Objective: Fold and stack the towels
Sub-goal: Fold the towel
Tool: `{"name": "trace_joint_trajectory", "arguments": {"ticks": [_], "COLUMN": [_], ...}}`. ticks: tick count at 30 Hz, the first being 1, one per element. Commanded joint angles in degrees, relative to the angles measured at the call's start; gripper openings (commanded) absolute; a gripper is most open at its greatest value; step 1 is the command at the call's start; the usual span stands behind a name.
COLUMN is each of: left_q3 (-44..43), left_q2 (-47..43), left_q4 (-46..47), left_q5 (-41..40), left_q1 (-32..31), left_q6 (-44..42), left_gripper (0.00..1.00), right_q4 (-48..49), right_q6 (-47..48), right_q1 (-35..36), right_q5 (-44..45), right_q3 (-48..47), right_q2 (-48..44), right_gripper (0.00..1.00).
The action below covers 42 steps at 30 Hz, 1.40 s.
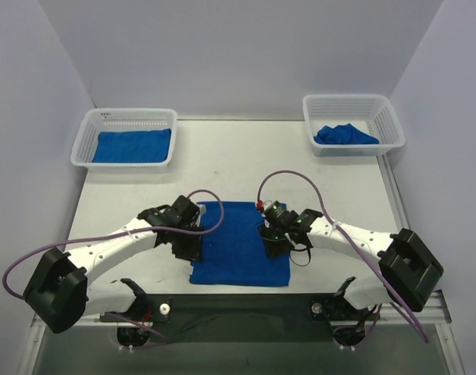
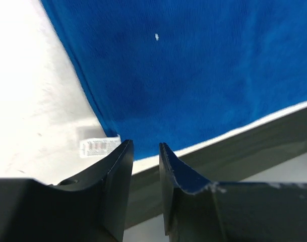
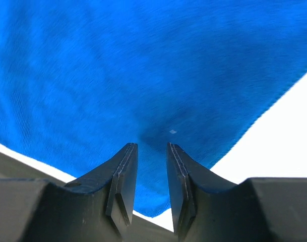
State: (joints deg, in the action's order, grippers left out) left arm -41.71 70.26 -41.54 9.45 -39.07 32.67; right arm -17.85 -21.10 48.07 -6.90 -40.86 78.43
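The towel (image 1: 238, 242) is lying flat between my arms, by the near edge of the table (image 1: 222, 164). My right gripper (image 3: 152, 151) is part open at a pucker at its right side. My left gripper (image 2: 145, 151) is standing nearly closed at its left side; holding cloth or not, I cannot tell. I am starting the first fold, I judge: next, lifting both sides evenly. Beyond, a folded towel (image 1: 132, 146) is sitting in a basket (image 1: 128, 116).

Bright, even overhead light, soft shadows; close wrist-view towel (image 2: 203, 75) slightly blurred, jaws dark.
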Motion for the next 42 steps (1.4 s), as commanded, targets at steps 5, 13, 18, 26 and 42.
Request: {"name": "trace_joint_trajectory", "arguments": {"ticks": [5,13,18,26,42], "left_q3": [3.12,5.95,4.63,-3.18,-23.84], "left_q2": [4.00,11.65,8.76,0.94,21.66], "left_q4": [1.10,2.79,0.76,0.23,9.20], "left_q5": [4.88,2.60,-0.40,-1.01,-0.23], "left_q1": [-2.50,-1.71,-1.27,-1.27,17.88], "left_q6": [2.23,2.67,3.11,2.84,-22.63], "left_gripper": [0.36,0.30,0.31,0.72,0.85], "right_q4": [1.94,3.17,2.73,0.71,1.85], "right_q6": [-4.29,-5.00,-3.16,0.44,14.42], "right_q1": [-5.18,-13.17,-17.48,-17.84,-31.72], "right_q5": [-0.14,0.13,1.09,-2.86,-14.98], "right_q3": [2.01,3.07,2.02,-2.90,-18.89], "right_q2": [1.10,4.09,3.14,-2.58,16.03], "right_gripper": [0.30,0.30,0.30,0.35,0.56]}}
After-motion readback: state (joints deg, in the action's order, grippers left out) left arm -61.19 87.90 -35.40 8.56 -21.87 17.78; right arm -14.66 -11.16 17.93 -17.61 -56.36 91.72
